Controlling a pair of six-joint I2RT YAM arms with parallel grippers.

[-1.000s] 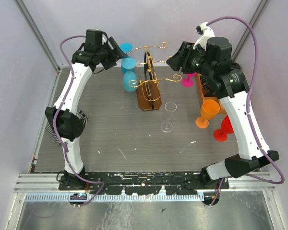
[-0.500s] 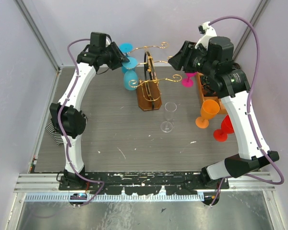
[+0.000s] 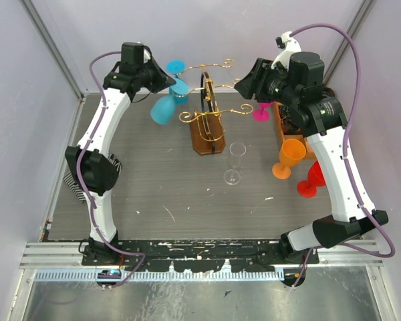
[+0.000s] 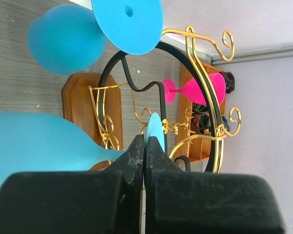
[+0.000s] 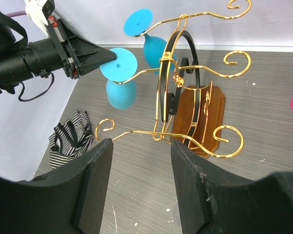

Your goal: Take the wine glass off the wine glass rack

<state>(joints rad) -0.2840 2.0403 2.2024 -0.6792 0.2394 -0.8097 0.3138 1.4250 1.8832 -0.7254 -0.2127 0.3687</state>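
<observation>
At the rack's (image 3: 207,139) far left, the left gripper (image 4: 145,144) is clenched on the foot of a blue glass (image 3: 162,110). The bowl tilts out to the left. The foot seems to sit at a gold arm's tip, though contact is hard to judge. A second blue glass (image 5: 154,48) hangs just beyond. The right gripper (image 5: 141,187), jaws released and empty, hovers right of the rack.
</observation>
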